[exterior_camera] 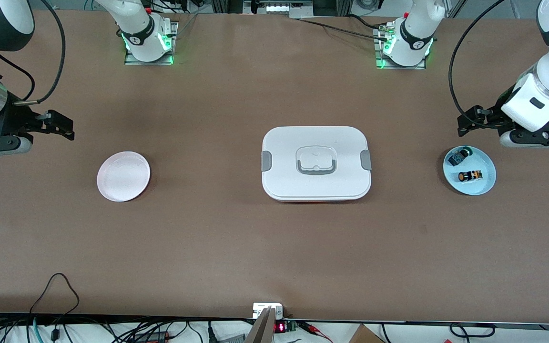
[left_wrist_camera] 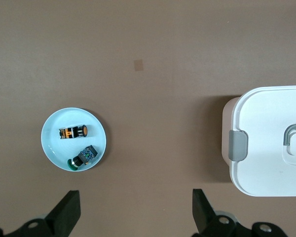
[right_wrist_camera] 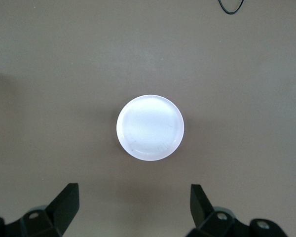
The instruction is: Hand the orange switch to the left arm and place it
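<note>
The box (left_wrist_camera: 271, 140) is running off the left wrist view's edge — only one clip end is showing. Both arms are getting cropped in the front view.

The table (exterior_camera: 236, 247) is carrying one white lidded box (exterior_camera: 316, 162) with two grey side clips and one recessed handle, and two plates: one pale blue plate (exterior_camera: 488, 183) and one pink-white plate (exterior_camera: 123, 176). The blue plate is holding two small push-button parts, namely one orange switch (exterior_camera: 470, 176) and one black-and-blue part with a green cap (exterior_camera: 459, 156). Two robot arms are showing, each carrying one two-finger gripper: the left gripper (exterior_camera: 465, 125) and the right gripper (exterior_camera: 67, 127).
</note>
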Motion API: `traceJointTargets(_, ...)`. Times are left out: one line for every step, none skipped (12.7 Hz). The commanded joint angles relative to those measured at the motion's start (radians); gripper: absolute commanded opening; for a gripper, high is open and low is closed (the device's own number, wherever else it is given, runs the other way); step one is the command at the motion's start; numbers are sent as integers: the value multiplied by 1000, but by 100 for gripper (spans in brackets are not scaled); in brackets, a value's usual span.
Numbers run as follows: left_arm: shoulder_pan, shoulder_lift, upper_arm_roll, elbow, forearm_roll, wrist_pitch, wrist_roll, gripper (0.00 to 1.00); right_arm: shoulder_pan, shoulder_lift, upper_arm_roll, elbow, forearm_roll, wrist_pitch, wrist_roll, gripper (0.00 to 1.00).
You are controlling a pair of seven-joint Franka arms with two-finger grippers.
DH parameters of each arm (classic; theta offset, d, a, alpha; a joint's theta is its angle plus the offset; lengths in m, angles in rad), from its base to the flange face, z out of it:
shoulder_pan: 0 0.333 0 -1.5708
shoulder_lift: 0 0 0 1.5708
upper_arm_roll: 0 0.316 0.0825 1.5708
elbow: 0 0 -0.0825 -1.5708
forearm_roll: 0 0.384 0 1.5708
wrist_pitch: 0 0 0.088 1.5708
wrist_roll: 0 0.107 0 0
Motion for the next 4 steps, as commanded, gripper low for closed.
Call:
traceJointTargets(-9, 0, 3, 10, -8, -3, -2, 100, -6, 3, 1, 15, 16, -12, -7, 100)
traceJointTargets(-12, 0, 3, 10, -8, -3, -6, 100, -6, 3, 1, 15, 16, -12, -7, 100)
traceJointTargets(-12, 0, 3, 11, -8, -3, -6, 100, -6, 3, 1, 15, 17, -12, -7, 100)
traceJointTargets(-10, 0, 3, 10, -8, -3, -6, 100, -6, 3, 1, 15, 17, -12, -7, 100)
